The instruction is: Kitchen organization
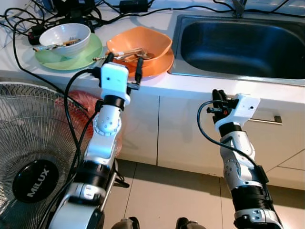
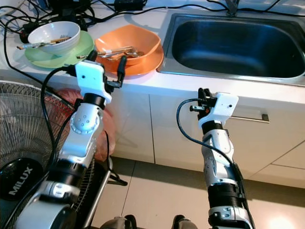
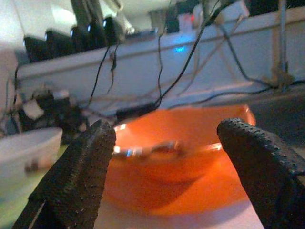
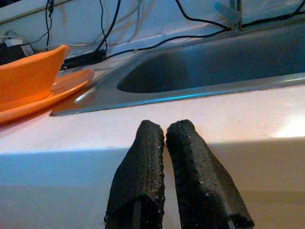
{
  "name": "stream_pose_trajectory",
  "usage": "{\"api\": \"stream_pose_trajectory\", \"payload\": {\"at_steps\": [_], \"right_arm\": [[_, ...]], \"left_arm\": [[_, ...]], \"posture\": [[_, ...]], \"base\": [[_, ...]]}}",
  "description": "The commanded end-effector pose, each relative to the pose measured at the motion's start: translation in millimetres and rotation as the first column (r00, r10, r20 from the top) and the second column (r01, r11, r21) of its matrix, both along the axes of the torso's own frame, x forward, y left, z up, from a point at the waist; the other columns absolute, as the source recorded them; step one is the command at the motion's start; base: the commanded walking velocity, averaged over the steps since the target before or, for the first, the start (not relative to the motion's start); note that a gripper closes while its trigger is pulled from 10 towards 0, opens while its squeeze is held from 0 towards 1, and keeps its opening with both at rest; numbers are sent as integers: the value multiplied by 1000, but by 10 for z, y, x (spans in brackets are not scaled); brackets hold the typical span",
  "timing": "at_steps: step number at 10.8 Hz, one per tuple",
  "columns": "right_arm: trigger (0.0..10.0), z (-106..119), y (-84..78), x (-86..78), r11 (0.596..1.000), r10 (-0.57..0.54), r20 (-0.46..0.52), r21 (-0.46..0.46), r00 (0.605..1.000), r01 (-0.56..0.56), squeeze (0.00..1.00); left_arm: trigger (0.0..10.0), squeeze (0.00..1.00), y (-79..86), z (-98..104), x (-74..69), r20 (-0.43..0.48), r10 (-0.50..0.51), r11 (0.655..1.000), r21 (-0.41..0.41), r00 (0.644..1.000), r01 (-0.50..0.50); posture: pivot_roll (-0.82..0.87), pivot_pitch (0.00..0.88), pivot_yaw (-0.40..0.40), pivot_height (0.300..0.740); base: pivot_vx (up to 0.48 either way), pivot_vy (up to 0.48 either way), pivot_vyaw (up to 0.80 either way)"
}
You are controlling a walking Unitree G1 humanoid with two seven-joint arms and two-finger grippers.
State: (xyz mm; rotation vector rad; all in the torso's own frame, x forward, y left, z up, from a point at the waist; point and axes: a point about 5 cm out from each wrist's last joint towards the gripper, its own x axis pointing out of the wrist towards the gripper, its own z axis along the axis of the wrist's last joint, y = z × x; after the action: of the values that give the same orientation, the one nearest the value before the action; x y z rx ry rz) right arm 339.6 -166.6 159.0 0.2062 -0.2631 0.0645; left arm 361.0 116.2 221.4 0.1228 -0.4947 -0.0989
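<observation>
An orange bowl (image 1: 140,42) holding metal cutlery (image 1: 133,54) sits on an orange plate (image 1: 161,64) on the white counter, left of the steel sink (image 1: 238,43). Further left, a white bowl (image 1: 64,34) with utensils rests on a green plate (image 1: 93,51). My left gripper (image 1: 125,61) is open at the counter's front edge, its fingers (image 3: 90,167) spread on either side of the orange bowl's near rim. My right gripper (image 1: 218,95) is shut with nothing in it, just below the counter edge in front of the sink's left part.
A standing fan (image 1: 33,157) is close at my left beside a red mesh bag (image 1: 78,102). Black cables and power bricks (image 1: 71,14) lie behind the dishes. White cabinet doors with a metal handle (image 1: 267,120) are below the counter.
</observation>
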Motion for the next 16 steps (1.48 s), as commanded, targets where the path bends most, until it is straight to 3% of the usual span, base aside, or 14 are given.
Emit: {"api": "stream_pose_trajectory", "payload": {"at_steps": [1,5,7,12,16], "right_arm": [[10000,-24,7,-8,1000,0,-10,8,1000,0,0],[10000,-15,-29,-17,1000,-10,-8,3,1000,10,0],[10000,-16,-27,-21,1000,-10,-7,7,1000,10,0],[10000,-29,-34,-39,1000,-14,-10,4,1000,14,0],[10000,-36,-27,-40,1000,-12,-12,0,1000,12,0]], "left_arm": [[10000,0,41,-20,26,-7,20,1000,-23,1000,-20],[10000,0,-8,0,80,10,-1,1000,-19,1000,1],[10000,0,-43,144,60,73,-19,1000,-14,997,20],[10000,0,-65,43,192,-7,-43,998,-38,999,42],[10000,0,-68,40,238,-10,-51,998,-38,999,50]], "posture": [[61,161,47,740],[49,166,44,740],[53,168,43,740],[45,172,41,740],[41,171,40,740]], "base": [[0,0,0],[0,0,0],[0,0,0],[0,0,0],[0,0,0]]}}
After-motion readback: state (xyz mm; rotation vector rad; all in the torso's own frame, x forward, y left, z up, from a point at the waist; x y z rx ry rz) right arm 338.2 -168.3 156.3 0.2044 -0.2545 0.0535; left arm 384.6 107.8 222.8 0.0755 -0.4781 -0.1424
